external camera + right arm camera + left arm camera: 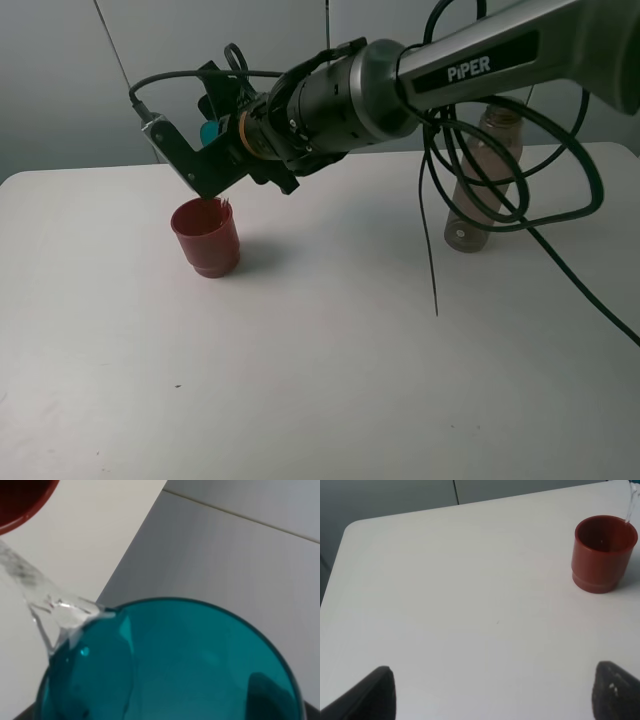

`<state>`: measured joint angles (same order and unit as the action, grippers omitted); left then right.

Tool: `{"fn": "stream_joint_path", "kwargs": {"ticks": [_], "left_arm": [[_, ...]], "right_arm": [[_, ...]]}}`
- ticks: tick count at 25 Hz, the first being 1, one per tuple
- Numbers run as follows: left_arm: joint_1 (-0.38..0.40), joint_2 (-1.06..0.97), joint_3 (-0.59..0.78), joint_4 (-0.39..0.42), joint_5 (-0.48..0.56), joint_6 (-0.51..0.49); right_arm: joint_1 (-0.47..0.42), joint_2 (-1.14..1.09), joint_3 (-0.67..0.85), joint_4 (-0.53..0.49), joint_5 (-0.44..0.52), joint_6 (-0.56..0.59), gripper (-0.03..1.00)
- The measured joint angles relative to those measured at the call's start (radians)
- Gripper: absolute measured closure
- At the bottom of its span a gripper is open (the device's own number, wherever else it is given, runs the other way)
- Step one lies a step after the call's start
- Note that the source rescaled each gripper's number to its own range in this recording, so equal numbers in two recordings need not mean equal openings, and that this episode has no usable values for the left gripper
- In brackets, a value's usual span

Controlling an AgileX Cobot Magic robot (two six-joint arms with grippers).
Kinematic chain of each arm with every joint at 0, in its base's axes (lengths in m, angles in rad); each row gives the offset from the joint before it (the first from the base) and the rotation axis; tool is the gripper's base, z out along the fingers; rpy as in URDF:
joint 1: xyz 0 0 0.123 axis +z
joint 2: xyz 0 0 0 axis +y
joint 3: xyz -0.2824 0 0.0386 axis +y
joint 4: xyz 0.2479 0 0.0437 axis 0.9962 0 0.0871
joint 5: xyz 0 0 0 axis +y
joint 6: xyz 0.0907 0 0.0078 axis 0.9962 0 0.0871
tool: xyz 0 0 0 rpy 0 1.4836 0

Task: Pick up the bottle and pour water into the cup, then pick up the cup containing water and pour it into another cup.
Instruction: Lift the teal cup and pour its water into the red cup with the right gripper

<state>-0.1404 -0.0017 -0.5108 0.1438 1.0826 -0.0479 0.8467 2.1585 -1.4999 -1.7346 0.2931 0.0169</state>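
At upper left of the exterior view, our right tool [215, 140] pinches the teal cup [210, 130], tilted above the red cup [206, 238]. Water [47, 597] streams out; the final pour is underway. The bottle [482, 180] stands on the counter [330, 350] at right, and our left tool [492, 692] is spread and empty.

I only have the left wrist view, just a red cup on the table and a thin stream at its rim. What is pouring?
Observer: The teal tumbler, tipped over the red cup; water runs off its lip.
Operator: Who holds it?
Observer: The right end effector, reaching across to the left side.
Operator: And the bottle?
Observer: The bottle stands upright at the table's far right, behind cables.
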Motion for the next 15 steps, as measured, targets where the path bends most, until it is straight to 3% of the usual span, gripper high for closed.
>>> {"fn": "stream_joint_path", "kwargs": {"ticks": [15], "left_arm": [[0.0,0.0,0.0,0.0,0.0,0.0]], "right_arm": [[0.032,0.0,-0.024,0.0,0.011,-0.052,0.84]]}}
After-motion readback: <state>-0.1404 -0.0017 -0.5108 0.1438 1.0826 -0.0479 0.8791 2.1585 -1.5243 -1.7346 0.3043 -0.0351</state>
